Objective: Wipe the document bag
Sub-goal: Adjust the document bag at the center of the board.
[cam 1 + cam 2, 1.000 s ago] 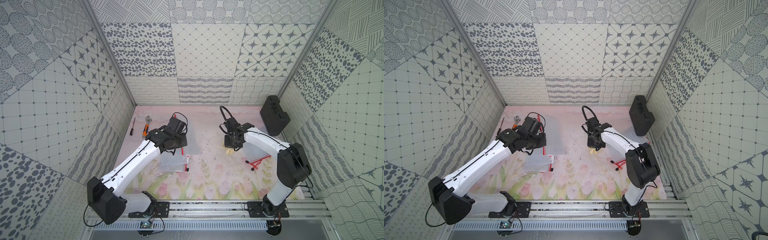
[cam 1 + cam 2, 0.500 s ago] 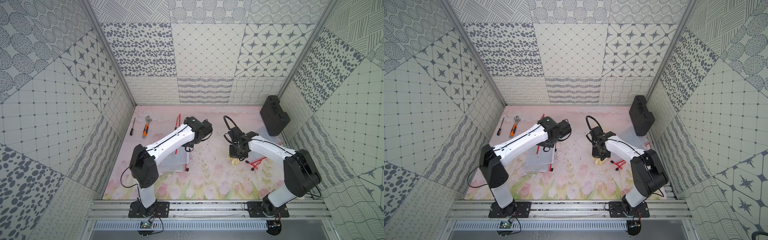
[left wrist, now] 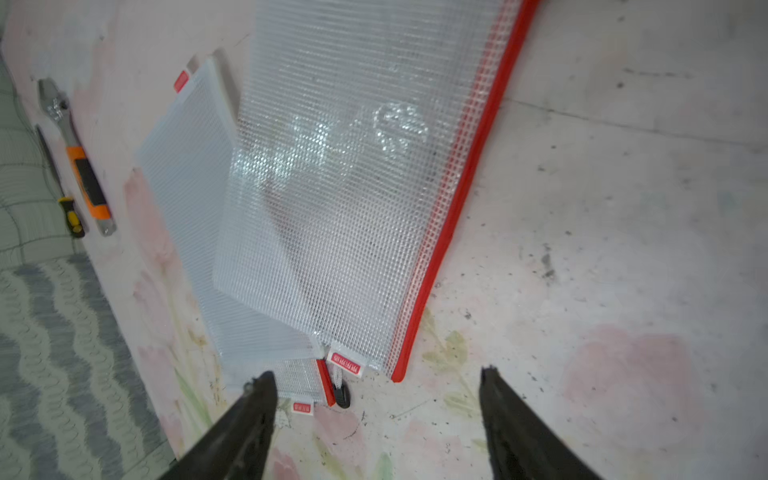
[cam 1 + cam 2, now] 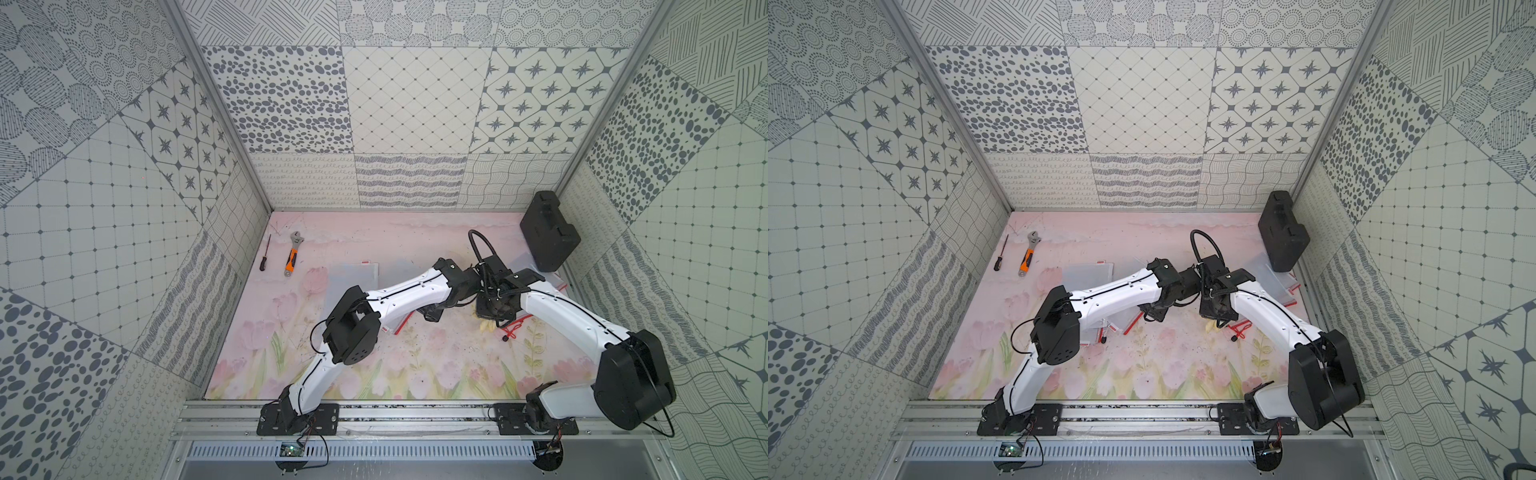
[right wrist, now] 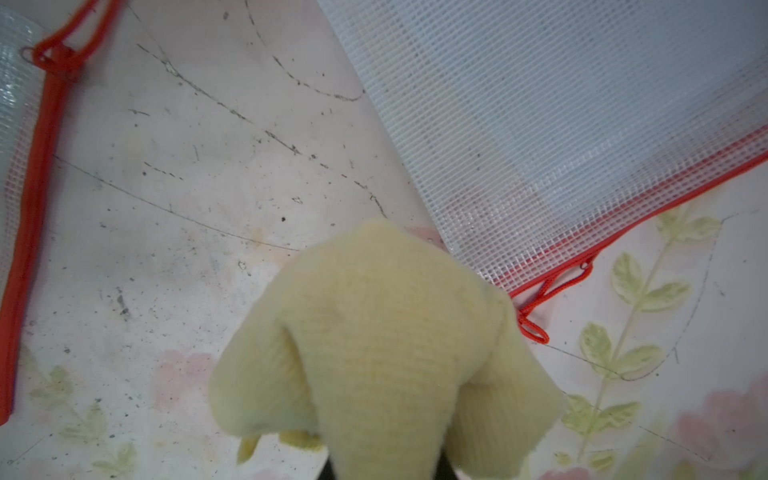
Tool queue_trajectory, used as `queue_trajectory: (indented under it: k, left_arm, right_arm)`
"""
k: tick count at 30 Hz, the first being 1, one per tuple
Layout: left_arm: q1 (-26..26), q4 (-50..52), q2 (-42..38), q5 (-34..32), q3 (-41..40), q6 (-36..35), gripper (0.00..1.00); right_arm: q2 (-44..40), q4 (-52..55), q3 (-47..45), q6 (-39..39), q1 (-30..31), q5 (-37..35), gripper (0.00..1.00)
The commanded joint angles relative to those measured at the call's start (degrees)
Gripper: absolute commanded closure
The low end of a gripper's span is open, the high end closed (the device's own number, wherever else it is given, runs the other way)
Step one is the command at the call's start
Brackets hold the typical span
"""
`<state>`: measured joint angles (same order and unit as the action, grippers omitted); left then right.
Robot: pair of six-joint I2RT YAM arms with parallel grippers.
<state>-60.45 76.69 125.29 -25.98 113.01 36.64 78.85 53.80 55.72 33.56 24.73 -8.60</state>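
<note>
Now the left gripper point(image 3: 376, 374) springs wide open, empty, with the document bag point(image 3: 345, 199) dropped flat. The right gripper point(image 4: 490, 318) stays clamped on the yellow cloth point(image 5: 374, 345) nearby, ready to wipe.

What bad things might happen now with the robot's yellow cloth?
The left gripper is open, so nothing pins the document bag; the cloth might just shove it along. The cloth hangs near a red cord and could snag it. The left arm and right arm look very close at the wrists and may bump.
</note>
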Motion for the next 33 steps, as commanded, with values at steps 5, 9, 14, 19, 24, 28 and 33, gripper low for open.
queue_trajectory:
  k: [5,9,14,19,24,28,33]
  left_arm:
    - [16.43,-36.67,-28.09,28.56,-31.93,-2.34,0.01]
    - [33.83,-52.64,-41.93,43.28,-53.40,1.55,0.02]
    - [54.71,-66.38,-48.25,60.40,-69.26,2.82,0.02]
    - [60.45,-74.61,-42.38,70.13,-71.07,4.63,0.23]
    - [60.51,-86.38,-36.55,72.96,-73.49,10.83,0.37]
    - [60.46,-91.49,-32.38,76.06,-74.57,12.28,0.43]
    - [60.32,-91.22,-32.04,76.84,-74.93,10.74,0.47]
  right_arm:
    - [0.52,-4.55,2.67,-0.28,1.64,6.11,1.00]
    - [6.01,-7.11,8.00,-0.62,7.01,7.78,1.00]
    - [14.63,-6.37,16.07,-1.66,11.96,10.00,1.00]
    - [17.21,-6.06,18.63,-1.27,13.60,10.27,1.00]
    - [16.32,-5.40,18.21,-0.52,13.81,9.92,1.00]
    - [15.90,-4.79,17.53,-0.48,13.85,9.83,1.00]
    - [16.11,-4.76,17.23,-0.38,14.03,9.83,1.00]
